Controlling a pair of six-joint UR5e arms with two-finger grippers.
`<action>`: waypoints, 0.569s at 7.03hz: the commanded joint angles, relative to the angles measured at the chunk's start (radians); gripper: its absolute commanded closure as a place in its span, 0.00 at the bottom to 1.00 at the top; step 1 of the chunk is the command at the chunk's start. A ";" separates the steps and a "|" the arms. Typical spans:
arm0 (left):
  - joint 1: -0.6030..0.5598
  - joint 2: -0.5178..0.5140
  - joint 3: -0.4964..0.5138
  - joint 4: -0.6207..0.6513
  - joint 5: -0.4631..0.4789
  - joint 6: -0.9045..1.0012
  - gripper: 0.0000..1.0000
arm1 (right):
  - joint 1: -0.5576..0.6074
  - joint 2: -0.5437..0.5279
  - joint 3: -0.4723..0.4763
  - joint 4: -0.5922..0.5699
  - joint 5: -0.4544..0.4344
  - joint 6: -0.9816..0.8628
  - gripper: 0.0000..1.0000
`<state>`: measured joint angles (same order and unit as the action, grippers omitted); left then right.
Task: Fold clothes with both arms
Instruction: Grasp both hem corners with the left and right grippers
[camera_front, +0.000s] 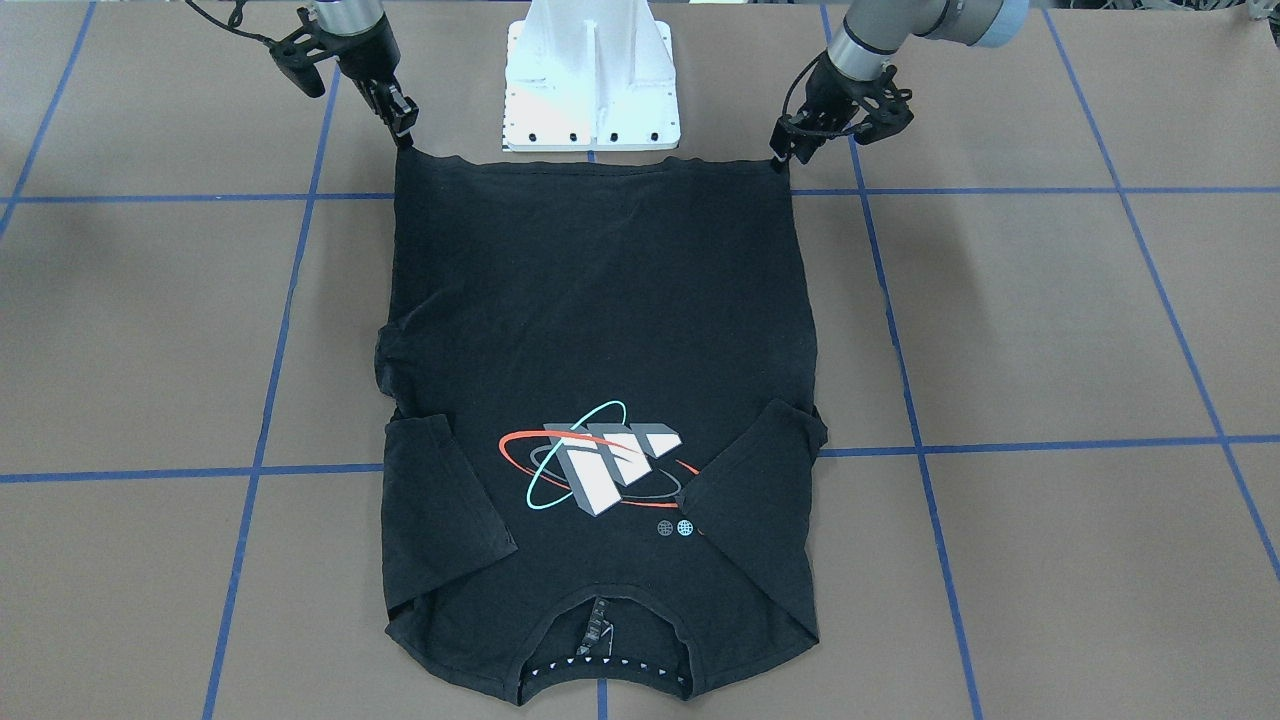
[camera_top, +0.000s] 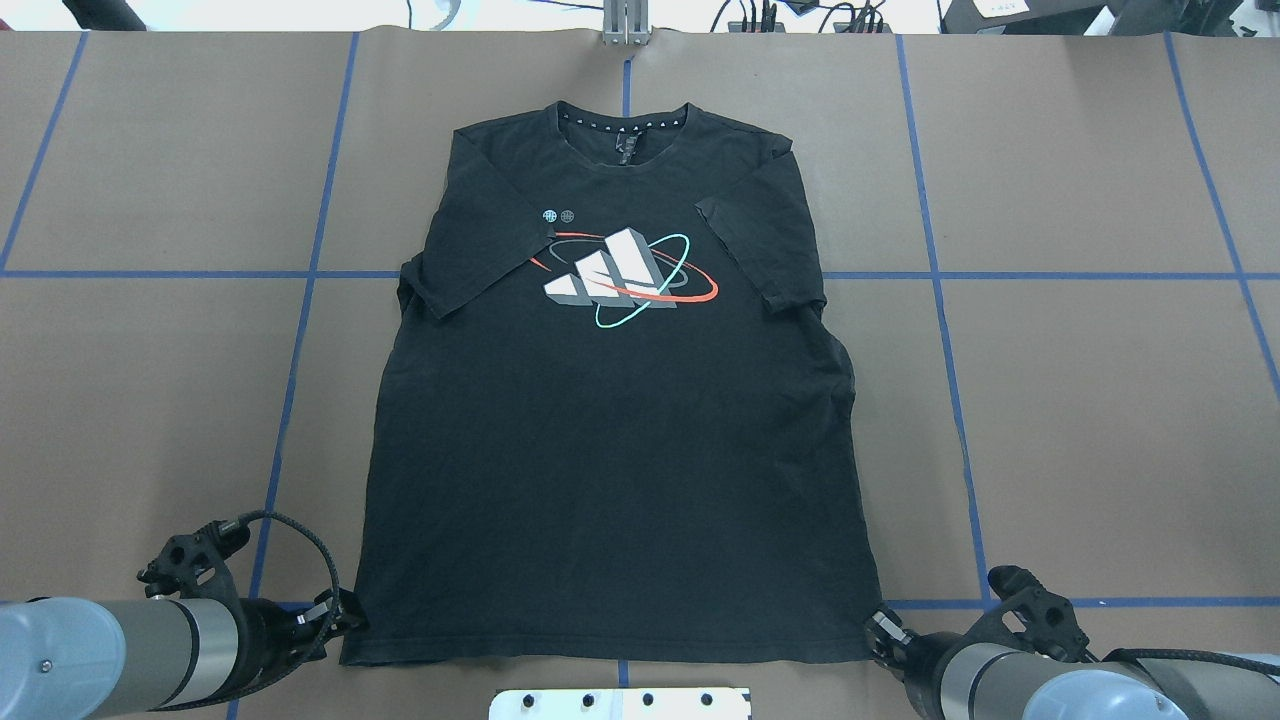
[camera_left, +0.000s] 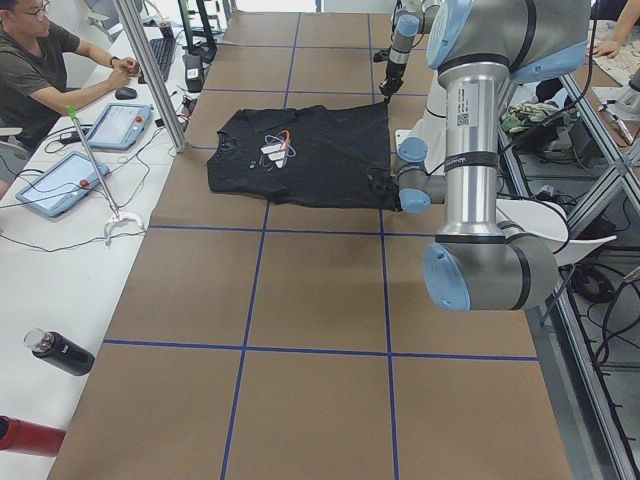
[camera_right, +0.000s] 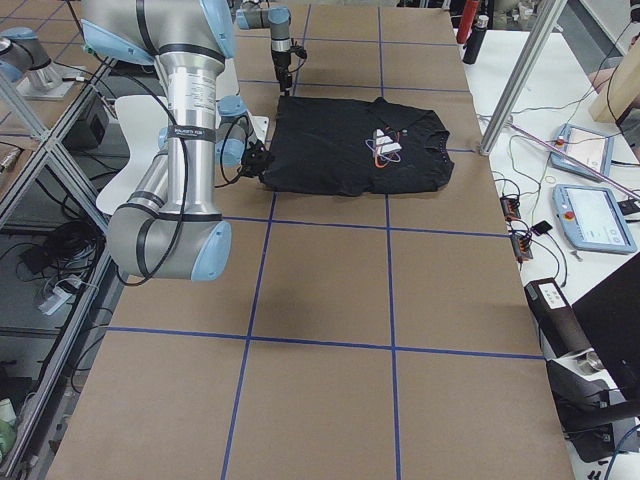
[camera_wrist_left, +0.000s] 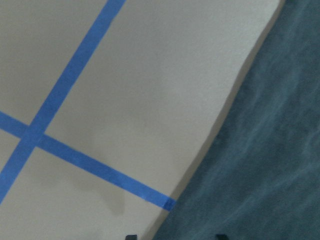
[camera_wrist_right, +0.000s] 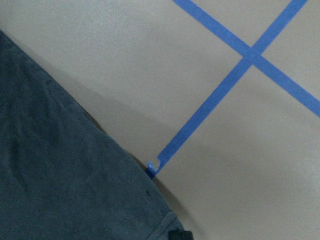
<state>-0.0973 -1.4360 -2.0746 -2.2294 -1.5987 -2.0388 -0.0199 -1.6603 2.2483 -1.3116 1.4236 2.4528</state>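
- On the brown table (camera_top: 1100, 400), the black shirt (camera_top: 610, 450) lies flat with its graphic side up. Its collar is at the edge far from the robot, and both sleeves are folded in over the chest.
- Left gripper (camera_top: 345, 618) sits at the hem corner on the robot's left. The wrist view shows its fingertips (camera_wrist_left: 130, 237) apart, with the shirt's edge running between them.
- Right gripper (camera_top: 880, 632) is clamped on the opposite hem corner.

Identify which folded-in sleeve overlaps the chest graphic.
The sleeve on the robot's left: its hem covers the red ring's tip, while the right-side sleeve stops short of the graphic.
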 joint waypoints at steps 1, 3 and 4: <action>0.021 0.005 0.005 0.002 0.019 -0.004 0.43 | 0.000 0.001 0.000 0.000 0.000 0.000 1.00; 0.034 0.005 0.010 0.002 0.020 -0.021 0.47 | 0.000 -0.001 0.000 0.000 -0.002 0.000 1.00; 0.036 0.003 0.011 0.002 0.022 -0.023 0.49 | 0.000 -0.001 0.000 0.000 -0.002 0.000 1.00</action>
<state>-0.0644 -1.4316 -2.0652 -2.2274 -1.5785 -2.0587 -0.0199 -1.6607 2.2488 -1.3116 1.4222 2.4528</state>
